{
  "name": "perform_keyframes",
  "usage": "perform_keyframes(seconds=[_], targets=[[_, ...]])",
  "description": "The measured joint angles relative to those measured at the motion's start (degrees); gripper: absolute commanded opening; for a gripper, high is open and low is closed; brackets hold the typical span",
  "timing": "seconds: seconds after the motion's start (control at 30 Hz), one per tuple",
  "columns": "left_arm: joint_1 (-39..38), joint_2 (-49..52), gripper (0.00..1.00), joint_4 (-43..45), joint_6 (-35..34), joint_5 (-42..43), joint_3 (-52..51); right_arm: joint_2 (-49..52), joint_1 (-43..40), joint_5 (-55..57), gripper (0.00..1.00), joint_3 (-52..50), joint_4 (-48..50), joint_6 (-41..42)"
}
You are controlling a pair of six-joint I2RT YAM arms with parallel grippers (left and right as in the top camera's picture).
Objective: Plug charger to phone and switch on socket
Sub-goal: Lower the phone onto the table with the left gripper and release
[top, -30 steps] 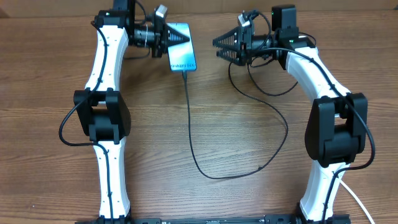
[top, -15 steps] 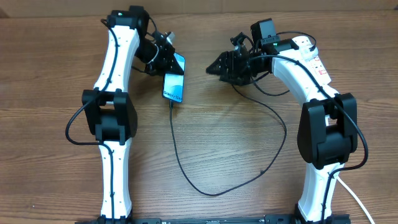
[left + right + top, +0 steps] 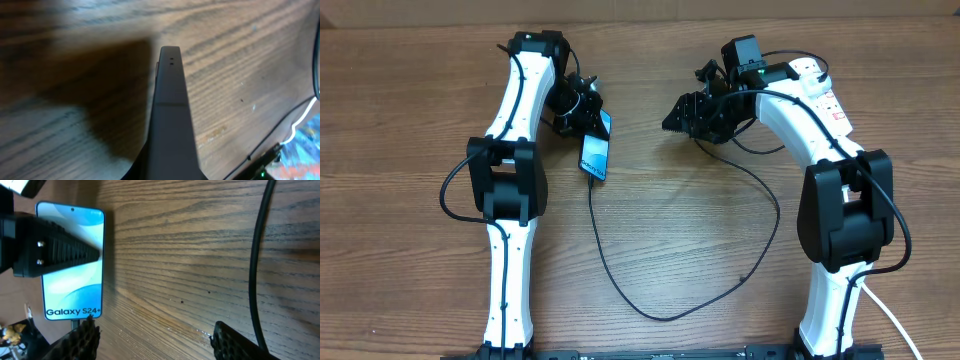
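The phone point(image 3: 596, 152) has a light blue screen reading "Galaxy S24+" point(image 3: 75, 290). My left gripper point(image 3: 582, 108) is shut on it and holds it tilted on its edge. In the left wrist view it shows as a dark slab seen edge-on point(image 3: 170, 105). One ribbed left finger point(image 3: 55, 250) lies across the screen. The black charger cable point(image 3: 650, 316) is plugged into the phone's lower end point(image 3: 590, 180) and loops over the table to the right arm. My right gripper point(image 3: 676, 117) is open and empty, apart from the phone point(image 3: 157, 340). The white socket point(image 3: 828, 95) is mostly hidden under the right arm.
A thick white cord point(image 3: 890, 322) runs off at the bottom right. A black cable point(image 3: 257, 265) crosses the wood by the right finger. The wooden table point(image 3: 700, 240) ends at a pale wall along the far edge.
My left gripper has carried the phone toward me and to the left and turned it onto its edge, dragging the cable along. My right gripper has shifted and drawn back slightly right.
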Motion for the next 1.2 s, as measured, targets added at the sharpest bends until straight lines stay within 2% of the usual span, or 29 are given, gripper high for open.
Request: perform_keyframes(seconds=[0.3,0.53,0.97,1.2], targets=[[0.00,0.00,0.04,3.10,-4.61,-3.17,0.02,0.00,0.26,1.27,0.74,0.00,0.00,-0.22],[0.00,0.00,0.05,3.21,-5.66,-4.31,0.02,0.00,0.26,1.29,0.74,0.00,0.00,-0.35],[0.00,0.00,0.17,2.97,-6.29,-4.55,0.02,0.00,0.26,1.29,0.75,0.00,0.02,-0.37],[0.00,0.00,0.17,2.97,-6.32,-4.52,0.02,0.00,0.28,1.31,0.75,0.00,0.00,-0.39]])
